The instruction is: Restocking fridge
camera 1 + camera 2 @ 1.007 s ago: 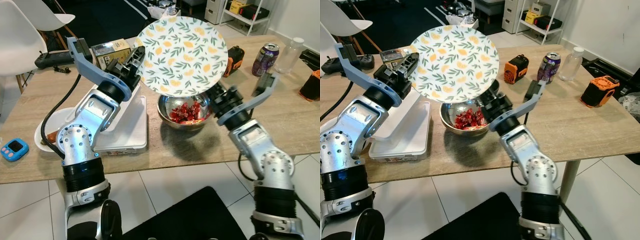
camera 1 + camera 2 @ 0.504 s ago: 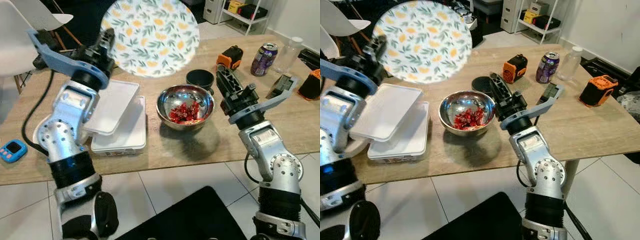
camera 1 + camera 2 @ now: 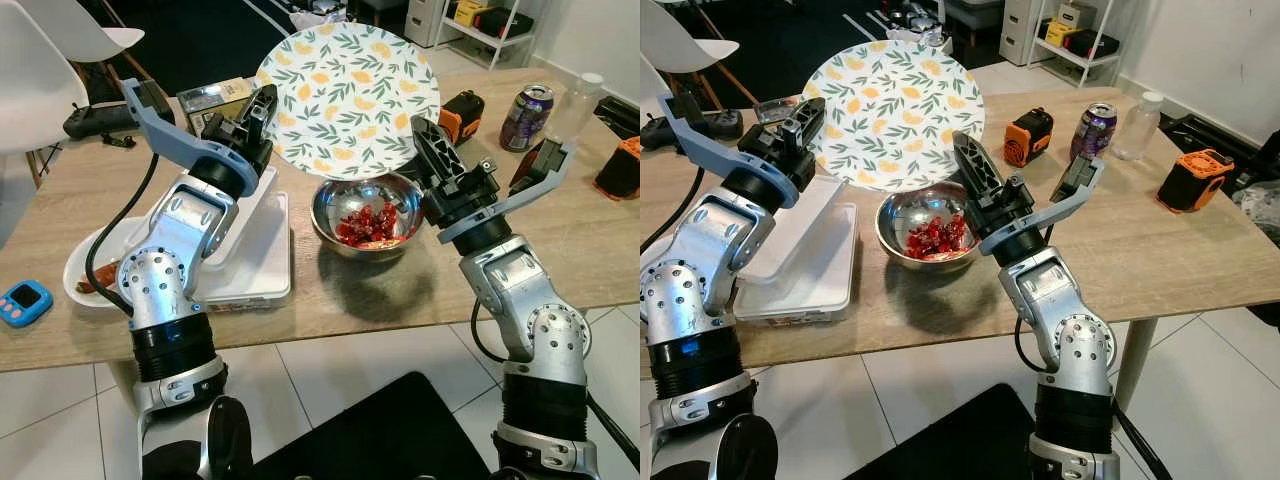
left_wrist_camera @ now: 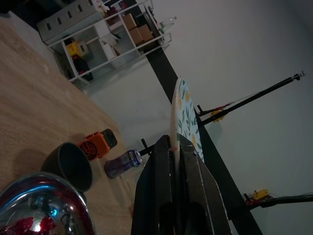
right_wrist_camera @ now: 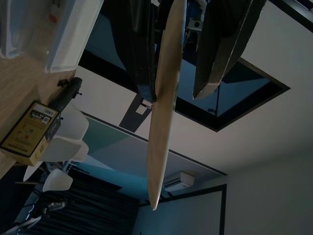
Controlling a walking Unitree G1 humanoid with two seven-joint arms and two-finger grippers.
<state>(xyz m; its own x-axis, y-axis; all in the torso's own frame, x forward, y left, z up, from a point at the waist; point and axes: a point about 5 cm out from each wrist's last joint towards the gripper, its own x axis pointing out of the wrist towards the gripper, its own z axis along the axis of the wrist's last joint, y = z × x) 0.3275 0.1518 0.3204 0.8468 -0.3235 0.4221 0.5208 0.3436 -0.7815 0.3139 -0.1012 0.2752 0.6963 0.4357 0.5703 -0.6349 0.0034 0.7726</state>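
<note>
The left gripper (image 3: 262, 105) is pinching the floral plate (image 3: 348, 100) by its rim, tilted above the steel bowl (image 3: 367, 214). The right gripper (image 5: 183, 46) is straddling the opposite edge, fingers apart. It should probably close squarely before lowering it level onto the bowl.

the plate (image 3: 346, 100), round and white with a yellow lemon and green leaf print, is held off the table, tilted steeply with its patterned face toward the camera. directly below it at 6 o'clock sits the shiny steel bowl (image 3: 339, 216), upright on the wooden table, holding red pieces.
</note>
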